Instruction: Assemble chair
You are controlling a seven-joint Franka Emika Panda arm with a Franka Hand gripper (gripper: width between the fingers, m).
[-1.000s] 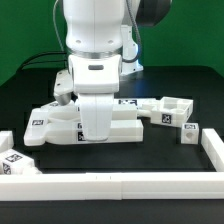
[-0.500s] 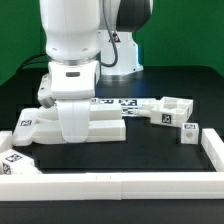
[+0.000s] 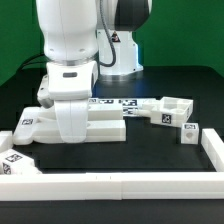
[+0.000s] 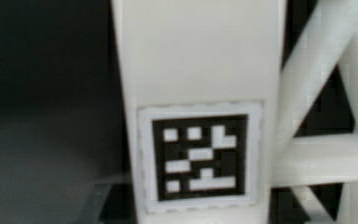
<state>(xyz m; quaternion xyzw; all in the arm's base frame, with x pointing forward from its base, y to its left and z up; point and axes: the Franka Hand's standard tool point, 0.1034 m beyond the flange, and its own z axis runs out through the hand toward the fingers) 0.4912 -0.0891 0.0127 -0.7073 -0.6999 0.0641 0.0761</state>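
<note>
Exterior view: the chair is in loose white tagged pieces on the black table (image 3: 150,152). The slab (image 3: 108,126) lies under the arm, the U-shaped piece (image 3: 172,108) and small block (image 3: 190,132) sit to the exterior view's right, and the corner block (image 3: 14,163) sits by the rail (image 3: 130,186). Versus a second ago, the arm and slab sit further to the exterior view's left; nothing has changed in the last half second. The gripper (image 3: 78,132) is down at the slab with its fingers hidden behind the hand, so I can't tell how wide it stands or whether it grips. The wrist view is filled by a white bar (image 4: 194,50) with a tag (image 4: 202,155).
</note>
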